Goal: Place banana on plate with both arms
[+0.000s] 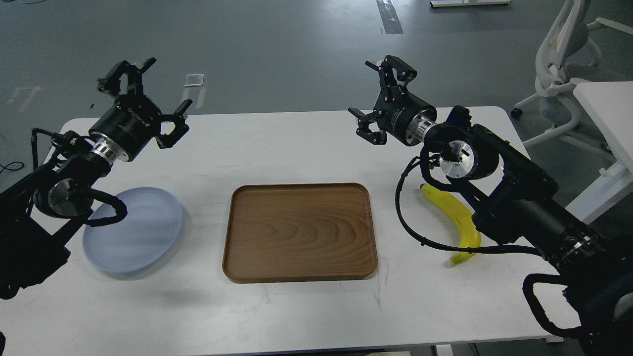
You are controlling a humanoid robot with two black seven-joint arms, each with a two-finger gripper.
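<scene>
A curved yellow banana lies on the white table at the right, partly hidden under my right arm and its cable. The pale blue-grey plate rests at the left, its left side covered by my left arm. My left gripper hangs open above the table's far left, behind the plate, with nothing in its fingers. Over the far right of the table my right gripper is open and empty, well behind the banana.
A brown wooden tray lies between the plate and the banana. The white table ends close in front. A white office chair and another white table stand at the right.
</scene>
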